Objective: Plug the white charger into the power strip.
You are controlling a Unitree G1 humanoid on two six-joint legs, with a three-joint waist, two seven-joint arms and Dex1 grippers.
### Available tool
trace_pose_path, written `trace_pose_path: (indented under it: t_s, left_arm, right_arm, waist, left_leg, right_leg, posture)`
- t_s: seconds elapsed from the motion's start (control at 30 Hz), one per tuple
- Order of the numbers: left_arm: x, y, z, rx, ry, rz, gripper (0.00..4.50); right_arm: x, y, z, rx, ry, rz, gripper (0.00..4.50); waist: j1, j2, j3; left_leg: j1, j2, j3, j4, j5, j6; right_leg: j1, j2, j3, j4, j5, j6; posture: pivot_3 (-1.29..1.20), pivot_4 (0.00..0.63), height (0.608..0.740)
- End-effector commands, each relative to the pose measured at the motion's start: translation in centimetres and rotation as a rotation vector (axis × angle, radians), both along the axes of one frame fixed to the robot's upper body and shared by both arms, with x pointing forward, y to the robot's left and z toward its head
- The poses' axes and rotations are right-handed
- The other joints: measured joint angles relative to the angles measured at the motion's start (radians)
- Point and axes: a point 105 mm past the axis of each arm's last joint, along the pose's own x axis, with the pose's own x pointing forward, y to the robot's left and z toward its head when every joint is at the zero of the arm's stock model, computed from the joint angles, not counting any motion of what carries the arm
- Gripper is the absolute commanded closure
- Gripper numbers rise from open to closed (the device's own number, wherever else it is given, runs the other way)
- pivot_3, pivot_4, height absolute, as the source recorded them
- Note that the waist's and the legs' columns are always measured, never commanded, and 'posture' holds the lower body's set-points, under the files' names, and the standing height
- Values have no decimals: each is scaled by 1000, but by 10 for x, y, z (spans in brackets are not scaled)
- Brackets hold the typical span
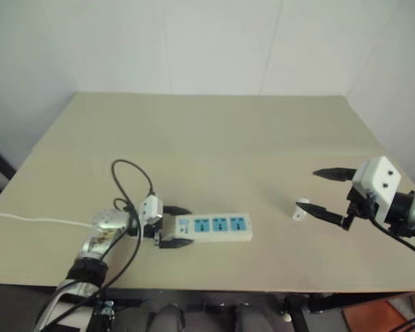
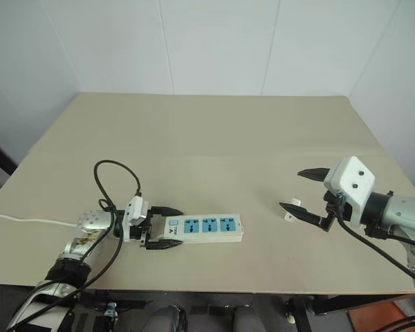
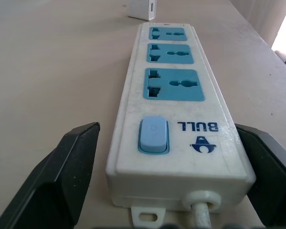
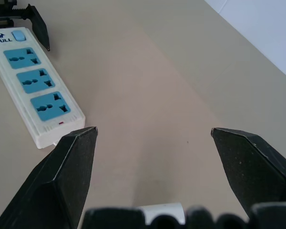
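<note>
Head views: A plain beige desk (image 1: 214, 138) stood against white walls. The strip (image 1: 214, 227) lay flat near the front edge, its three blue sockets facing up and its thin cord (image 1: 28, 220) trailing off toward the robot's left. The left hand (image 1: 173, 226) straddled the strip's switch end, fingers spread wide and released, one on each long side; contact could not be confirmed. The charger (image 1: 301, 208) lay on the desk well apart from the strip, on the robot's right. The right hand (image 2: 306, 191) hovered by it, also released, with its lower finger well above the desk, overlapping the charger in view.

Left wrist view: The strip (image 3: 174, 105) ran away between the two black fingers (image 3: 62, 176), switch and cord exit nearest. A small gap showed on the left side only. The charger (image 3: 143, 9) sat beyond the strip's far end.

Right wrist view: The fingers (image 4: 66, 171) stood wide apart above bare desk, with the charger's (image 4: 162, 210) white top just visible low between them. The strip (image 4: 35, 81) and the left hand (image 4: 24, 19) lay further off.

Handling, as judged: The charger was probably light, rigid and smooth, so it could slip or twist. A hold across its flat sides, prongs left free, seemed best. The strip was stiff but light and likely to slide unless braced at its long edges.
</note>
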Motion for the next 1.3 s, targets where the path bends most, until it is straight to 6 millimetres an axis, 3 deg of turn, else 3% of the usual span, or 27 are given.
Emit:
trace_pose_path:
  t_s: [0.03, 0.17, 0.37, 0.53, 0.77, 1.03, 1.2, 1.3]
  left_arm:
    - [7, -5, 4, -33, -10, 19, 9]
    - [9, -11, 8, -47, -13, 5, 9]
    - [0, -12, -14, 45, 10, -47, 9]
    - [-7, -10, -27, 82, 10, -63, 1179]
    - [-1, -16, -7, 35, -46, -62, 1177]
    - [-4, -24, -4, 66, -32, -153, 1177]
    - [-2, -31, -14, 69, -5, -132, 1177]
    - [-2, -35, -16, 64, -1, -126, 1177]
  right_arm:
    - [-4, 5, 9, -8, -39, 27, 0]
    - [-6, 5, 9, -7, -40, 23, 0]
    - [-8, 5, 9, -6, -41, 20, 0]
    - [-9, 5, 8, -5, -38, 20, 0]
    - [-4, 1, 3, -53, -4, 65, 0]
    - [16, -23, -4, -600, 4, 312, 0]
    - [21, -19, -12, -947, -53, 642, 0]
    - [36, -19, -14, -1110, -123, 750, 0]
  waist:
    - [0, 0, 0]
    - [0, 0, 0]
    - [-1, 0, 0]
    - [-1, 0, 0]
    - [-1, 1, -1]
    - [-7, 1, 0]
    - [-7, 3, 1]
    - [-7, 3, 1]
  left_leg:
    - [0, 0, 0, 0, 0, 0]
    - [-2, 0, 0, 0, 0, 0]
    - [-2, 0, 0, 0, 0, 0]
    - [0, 0, 0, 0, 0, 0]
    - [0, 0, 0, 0, 0, 0]
    - [-1, 0, 1, 0, 0, 0]
    - [-2, -1, 1, 0, 0, 0]
    - [-1, -1, 1, 0, 0, 0]
  right_leg:
    - [0, 0, 0, 0, 0, 0]
    - [-1, 0, 0, -1, 0, 0]
    - [-1, 0, 0, -1, 0, 0]
    - [0, 0, 0, -1, 0, 0]
    - [0, 0, 0, -1, 0, 0]
    - [-2, 0, 0, -2, 0, 1]
    - [-3, -1, 0, -2, 0, 1]
    - [-1, -1, 0, -3, 1, 2]
  posture:
    - [0, 150, 740]
    - [0, 150, 740]
    - [0, 150, 740]
    - [0, 150, 740]
    - [0, 150, 740]
    - [0, 150, 740]
    - [0, 150, 740]
    - [0, 150, 740]
